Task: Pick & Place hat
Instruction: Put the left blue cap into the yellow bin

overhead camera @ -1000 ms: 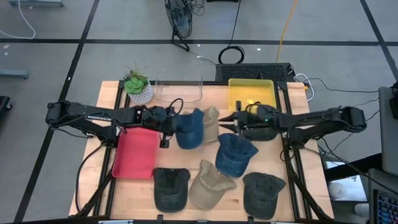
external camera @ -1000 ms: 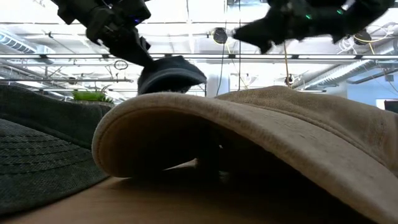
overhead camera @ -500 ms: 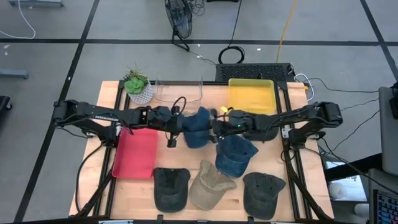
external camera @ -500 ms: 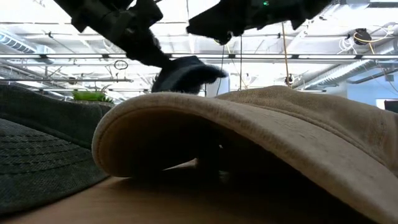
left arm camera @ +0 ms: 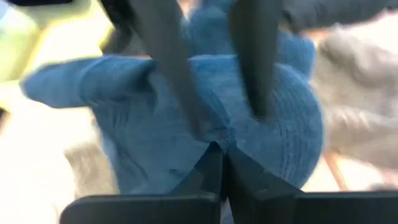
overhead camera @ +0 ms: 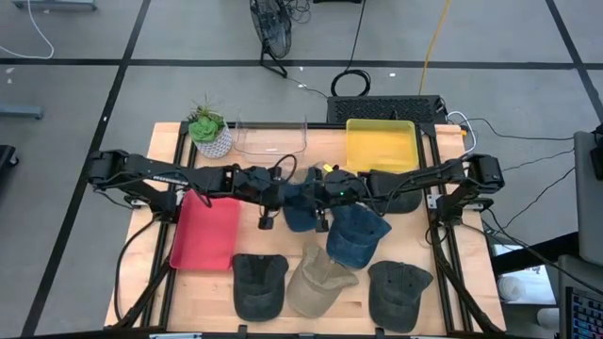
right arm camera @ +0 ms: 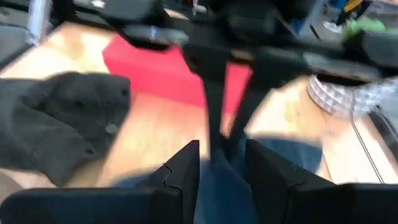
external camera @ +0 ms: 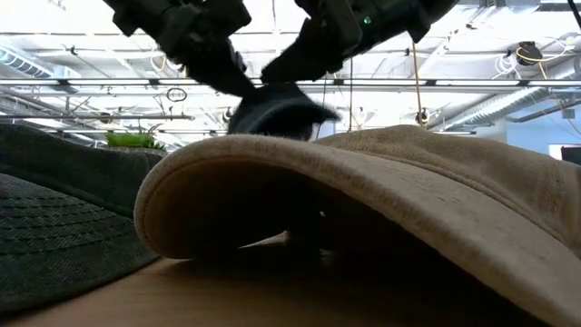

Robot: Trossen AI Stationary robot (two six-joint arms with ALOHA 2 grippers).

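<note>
A blue denim hat (overhead camera: 301, 213) hangs in the air over the table's middle, seen in the low view as the blue hat (external camera: 277, 109) above the near tan hat. My left gripper (overhead camera: 283, 194) reaches in from the left and is shut on it. My right gripper (overhead camera: 317, 194) comes from the right and is open. Its fingers (right arm camera: 180, 171) stand on either side of the hat's blue cloth (right arm camera: 219, 186). In the left wrist view those same fingers (left arm camera: 255, 59) straddle the crown (left arm camera: 286, 118). My left gripper (left arm camera: 217, 155) pinches the blue hat's crown cloth (left arm camera: 214, 134) between its two fingertips, coming from the table's left and slanting down. The hat is lifted clear of the table and hangs below the fingers, its brim (left arm camera: 59, 81) sticking out sideways. My right gripper stands around the crown; I cannot tell whether its fingers touch it.
A second blue hat (overhead camera: 356, 234), two dark grey hats (overhead camera: 259, 285) (overhead camera: 398, 293) and a tan hat (overhead camera: 320, 281) lie on the near half. A red tray (overhead camera: 205, 232) sits left, with a yellow tray (overhead camera: 382, 143), clear bin (overhead camera: 271, 135) and potted plant (overhead camera: 209, 128) along the far edge.
My left gripper has carried the blue hat toward the table's right, still shut on it. My right gripper has moved toward the table's left, over the tan hat that lay beside it, and now has its open fingers around the blue hat.
</note>
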